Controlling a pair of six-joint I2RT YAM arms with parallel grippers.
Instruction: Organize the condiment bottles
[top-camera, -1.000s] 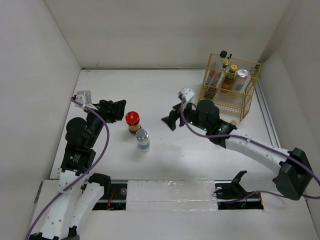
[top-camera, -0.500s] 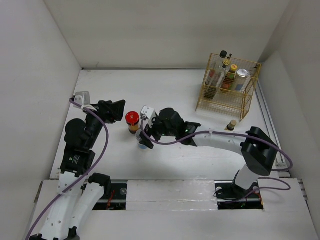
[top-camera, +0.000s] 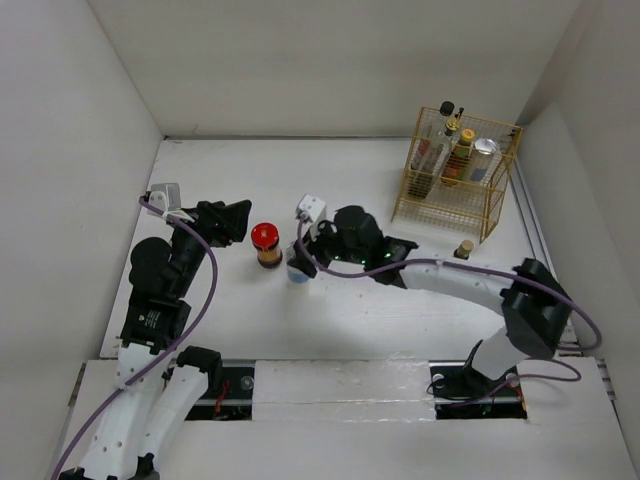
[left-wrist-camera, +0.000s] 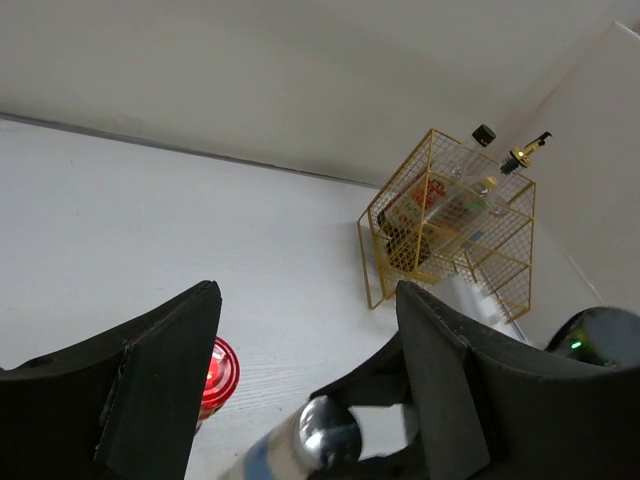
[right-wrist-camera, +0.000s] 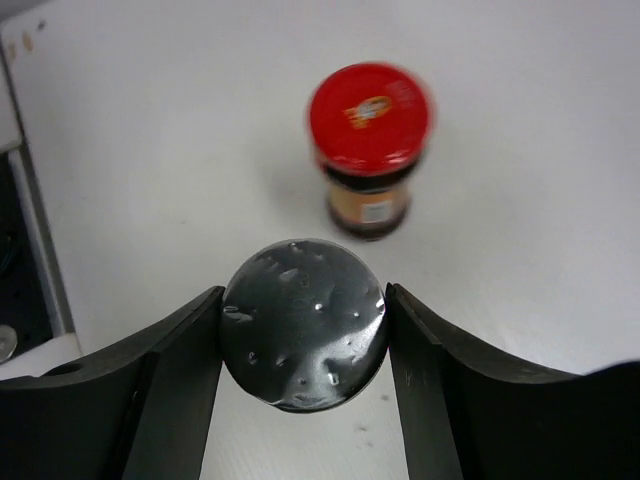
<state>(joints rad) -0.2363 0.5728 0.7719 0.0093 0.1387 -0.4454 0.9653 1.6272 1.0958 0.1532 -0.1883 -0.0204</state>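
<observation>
Silver-capped shaker (right-wrist-camera: 303, 325) is mid-worktop, just beside the red-lidded jar (right-wrist-camera: 370, 150), with the right gripper (right-wrist-camera: 304, 300) pinching its cap. We'd lift straight up so we don't clip the jar, then head for the yellow wire basket (top-camera: 440, 205) at the far right corner. The left gripper (left-wrist-camera: 308, 300) hangs with its jaws apart.

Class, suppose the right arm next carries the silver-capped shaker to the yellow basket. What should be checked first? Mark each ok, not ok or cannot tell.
1. Both fingers of the right gripper touch the silver-capped shaker: ok.
2. The red-lidded jar stands apart from the shaker: ok.
3. The left gripper is open, empty, off the route: ok.
4. Free room in the yellow basket: cannot tell.
5. The small dark bottle by the basket is clear of a low route: cannot tell.
</observation>
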